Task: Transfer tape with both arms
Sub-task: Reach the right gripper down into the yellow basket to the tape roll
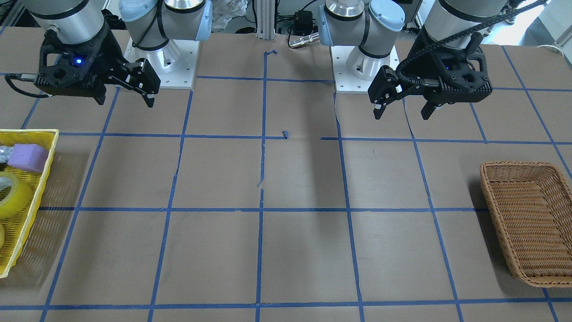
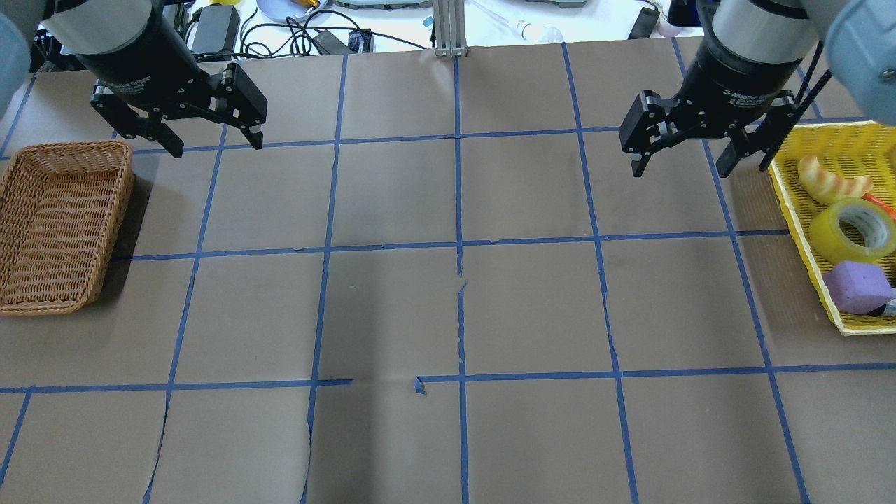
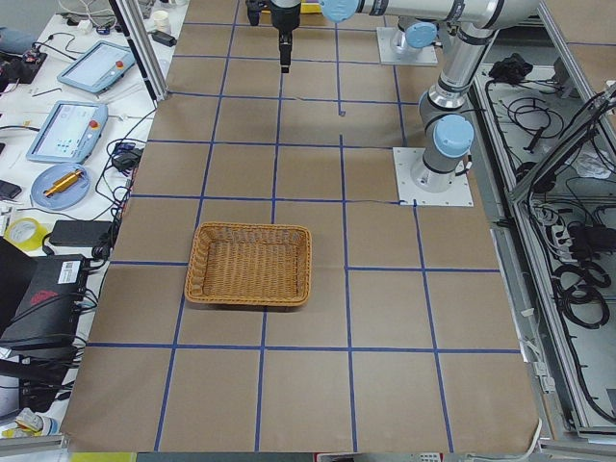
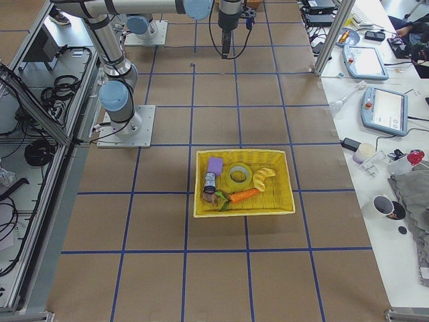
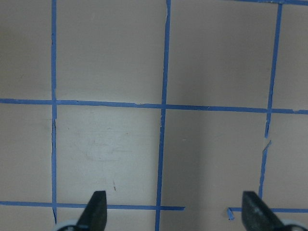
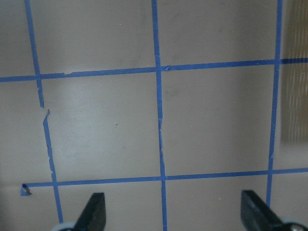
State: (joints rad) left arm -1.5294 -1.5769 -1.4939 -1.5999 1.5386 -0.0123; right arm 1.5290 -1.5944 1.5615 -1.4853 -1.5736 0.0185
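The tape [image 2: 824, 236], a yellow translucent roll, lies in a yellow basket [image 2: 798, 224] at the table's right end. It also shows in the front view [image 1: 11, 197] and the right side view [image 4: 230, 176]. My right gripper [image 2: 679, 171] hangs open and empty above the table, just left of that basket; it also shows in the front view [image 1: 125, 102]. My left gripper [image 2: 213, 145] hangs open and empty near the far left, above the table beside a wicker basket [image 2: 126, 210]; it also shows in the front view [image 1: 401, 115]. Both wrist views show only open fingers over bare paper.
The yellow basket also holds a purple sponge [image 2: 857, 287], a bread-like piece [image 2: 829, 183] and a carrot [image 4: 244, 195]. The wicker basket [image 1: 496, 210] holds nothing. Brown paper with blue tape grid lines covers the table. Cables and devices lie beyond the far edge.
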